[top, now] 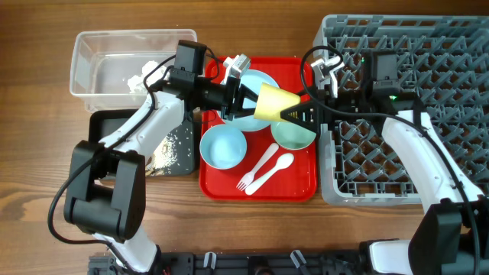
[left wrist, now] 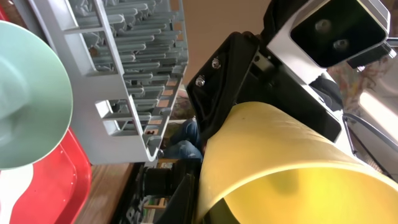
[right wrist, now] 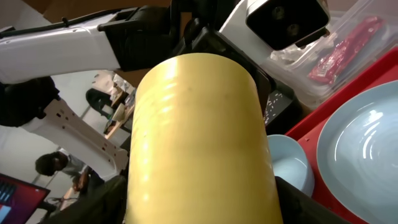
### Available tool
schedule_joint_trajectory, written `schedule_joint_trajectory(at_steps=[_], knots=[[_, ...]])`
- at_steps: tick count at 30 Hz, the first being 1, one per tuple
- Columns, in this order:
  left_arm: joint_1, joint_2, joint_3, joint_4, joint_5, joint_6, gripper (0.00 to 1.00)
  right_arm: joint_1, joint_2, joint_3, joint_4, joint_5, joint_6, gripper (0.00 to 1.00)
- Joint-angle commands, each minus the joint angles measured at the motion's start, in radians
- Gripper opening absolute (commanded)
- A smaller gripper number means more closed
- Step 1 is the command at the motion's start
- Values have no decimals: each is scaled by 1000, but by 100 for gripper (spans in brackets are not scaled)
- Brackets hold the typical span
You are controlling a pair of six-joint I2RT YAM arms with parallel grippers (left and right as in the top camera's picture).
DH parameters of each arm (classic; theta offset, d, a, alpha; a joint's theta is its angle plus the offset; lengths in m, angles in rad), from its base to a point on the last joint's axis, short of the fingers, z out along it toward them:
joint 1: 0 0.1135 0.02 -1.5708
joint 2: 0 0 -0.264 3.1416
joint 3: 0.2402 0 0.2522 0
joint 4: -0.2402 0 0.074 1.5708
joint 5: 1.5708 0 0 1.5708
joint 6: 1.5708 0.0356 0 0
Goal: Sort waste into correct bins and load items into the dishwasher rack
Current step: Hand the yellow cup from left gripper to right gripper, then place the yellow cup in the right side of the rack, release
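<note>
The yellow cup (top: 273, 103) hangs on its side above the red tray, held by my left gripper alone. My left gripper (top: 243, 98) pinches its rim at the open mouth (left wrist: 280, 162). My right gripper (top: 299, 114) is closing around its body from the other end, a finger on each side (right wrist: 193, 137). On the tray are the pale blue plate (top: 256, 80), a blue bowl (top: 223, 145), a teal bowl (top: 294, 136), the white fork (top: 256, 172) and spoon (top: 275, 166). The grey rack (top: 428, 53) stands at the right.
The red tray (top: 306, 183) sits mid-table. The clear tub (top: 99, 53) at back left holds white tissue (top: 141, 76) and the red wrapper (right wrist: 345, 46). The black tray (top: 107, 122) in front of it holds crumbly scraps (top: 176, 149).
</note>
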Motion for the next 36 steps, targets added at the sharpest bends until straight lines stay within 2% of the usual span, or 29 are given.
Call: schedule_joint_trajectory(at_steps=[1,4,6,9,11,13,14,15,18,22,24,27,32,36], knots=[[-7,4,0,3,-16,-10,4,11,8,16,9,-34,-3,71],[-8,4,0,3,-16,-10,4,11,8,16,14,-31,-3,61],[-8,4,0,3,-17,-9,4,11,8,16,25,-31,-2,46],[-8,4,0,3,-61,-3,16,11,8,16,27,63,56,41],[-8,4,0,-33,-222,6,23,11,8,16,27,170,98,33],[-2,4,0,-97,-407,53,38,10,4,16,24,247,127,23],[39,-13,0,-148,-547,53,45,2,-20,17,-6,351,127,13],[83,-50,0,-216,-681,81,45,-14,-60,18,-45,446,128,4],[125,-151,0,-357,-906,164,46,-72,-148,50,-154,573,147,4],[138,-317,0,-480,-1150,184,41,-195,-225,212,-420,914,259,4],[138,-372,0,-494,-1178,184,40,-260,-221,326,-562,1065,310,4],[138,-397,0,-493,-1177,183,38,-351,-211,439,-673,1218,336,4],[138,-394,0,-498,-1177,183,38,-531,-133,570,-780,1403,336,4],[138,-395,0,-509,-1177,183,37,-679,-47,578,-781,1442,389,4]])
